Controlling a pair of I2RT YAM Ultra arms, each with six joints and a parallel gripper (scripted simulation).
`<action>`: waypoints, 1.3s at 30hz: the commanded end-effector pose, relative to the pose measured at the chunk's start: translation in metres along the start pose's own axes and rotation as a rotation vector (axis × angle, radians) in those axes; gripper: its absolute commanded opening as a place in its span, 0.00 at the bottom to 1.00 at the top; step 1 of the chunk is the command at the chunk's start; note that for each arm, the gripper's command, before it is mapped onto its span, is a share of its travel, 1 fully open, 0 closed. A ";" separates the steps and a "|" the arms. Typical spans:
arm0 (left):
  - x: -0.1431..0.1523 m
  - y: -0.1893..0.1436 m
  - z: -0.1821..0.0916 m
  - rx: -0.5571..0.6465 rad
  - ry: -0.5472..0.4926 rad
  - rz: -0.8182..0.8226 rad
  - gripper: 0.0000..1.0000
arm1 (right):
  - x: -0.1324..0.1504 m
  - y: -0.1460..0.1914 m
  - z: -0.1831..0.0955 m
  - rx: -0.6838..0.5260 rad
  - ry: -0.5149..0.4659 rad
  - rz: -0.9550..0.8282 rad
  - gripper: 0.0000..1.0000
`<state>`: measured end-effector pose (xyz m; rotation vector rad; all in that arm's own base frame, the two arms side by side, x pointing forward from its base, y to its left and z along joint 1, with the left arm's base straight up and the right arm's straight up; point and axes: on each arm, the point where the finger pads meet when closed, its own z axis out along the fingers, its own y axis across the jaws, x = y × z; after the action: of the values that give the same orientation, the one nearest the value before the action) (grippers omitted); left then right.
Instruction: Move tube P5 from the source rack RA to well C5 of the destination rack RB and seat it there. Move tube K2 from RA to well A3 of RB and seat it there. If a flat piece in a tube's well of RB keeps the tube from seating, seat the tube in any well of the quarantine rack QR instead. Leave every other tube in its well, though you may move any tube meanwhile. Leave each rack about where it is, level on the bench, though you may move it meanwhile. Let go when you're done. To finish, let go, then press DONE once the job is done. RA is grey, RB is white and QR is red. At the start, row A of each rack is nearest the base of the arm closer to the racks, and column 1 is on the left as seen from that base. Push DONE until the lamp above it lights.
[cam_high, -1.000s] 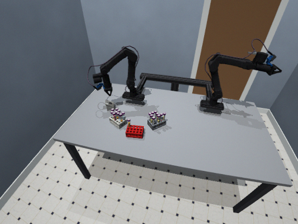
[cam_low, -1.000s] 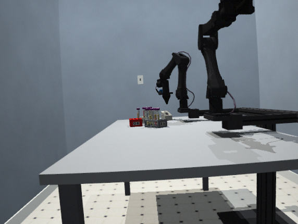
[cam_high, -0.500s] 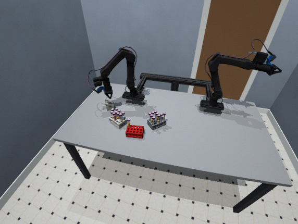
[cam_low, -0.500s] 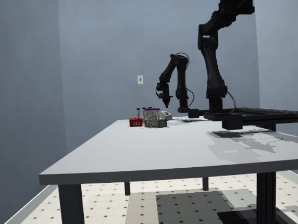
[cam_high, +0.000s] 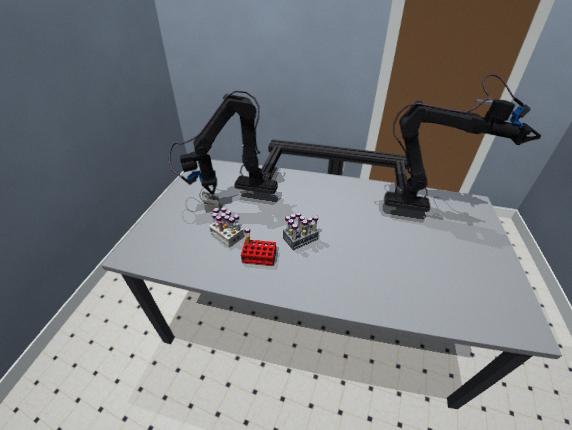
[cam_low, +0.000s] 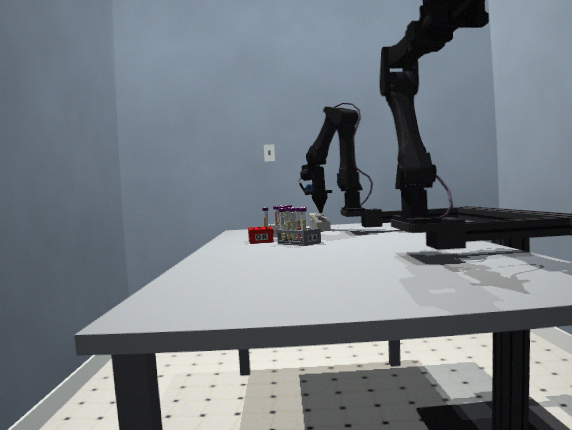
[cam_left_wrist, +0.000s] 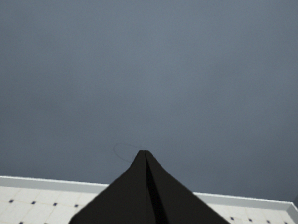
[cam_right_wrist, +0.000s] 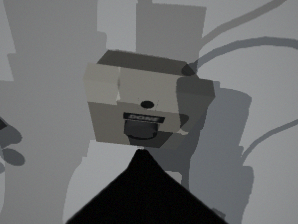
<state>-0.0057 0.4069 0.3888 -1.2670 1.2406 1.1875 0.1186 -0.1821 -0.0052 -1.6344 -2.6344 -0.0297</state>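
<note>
My right gripper (cam_high: 212, 194) (cam_low: 321, 212) (cam_right_wrist: 140, 157) is shut and empty, pointing down just above the front of the beige DONE box (cam_high: 213, 202) (cam_low: 320, 223) (cam_right_wrist: 150, 90). In the right wrist view its tip appears just below the dark button (cam_right_wrist: 141, 130); contact cannot be told. The lamp (cam_right_wrist: 147, 104) is dark. My left gripper (cam_high: 539, 135) (cam_left_wrist: 143, 158) is shut and empty, raised far from the racks. White RB (cam_high: 231, 241) and grey RA (cam_high: 300, 243) (cam_low: 312, 238) hold several purple-capped tubes. Red QR (cam_high: 258, 260) (cam_low: 261, 235) holds one tube (cam_high: 247, 238) (cam_low: 265, 218) in a corner well. Tube labels are unreadable.
The three racks stand close together on the grey table (cam_high: 380, 280) (cam_low: 210, 300), with QR between and in front of RB and RA in the top view. The DONE box stands behind RB there. A black frame (cam_high: 340, 151) joins the arm bases.
</note>
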 end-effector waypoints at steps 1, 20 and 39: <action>-0.026 0.002 -0.011 0.000 -0.059 0.006 0.00 | -0.006 0.003 0.008 -0.006 -0.025 -0.017 0.00; -0.026 0.002 -0.011 0.000 -0.059 0.006 0.00 | -0.008 0.004 -0.002 -0.010 -0.061 -0.017 0.00; -0.026 0.002 -0.011 0.000 -0.059 0.006 0.00 | -0.012 0.004 -0.004 -0.012 -0.075 -0.017 0.00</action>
<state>-0.0057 0.4069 0.3888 -1.2670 1.2406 1.1875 0.1194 -0.1833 -0.0086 -1.6513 -2.6616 -0.0063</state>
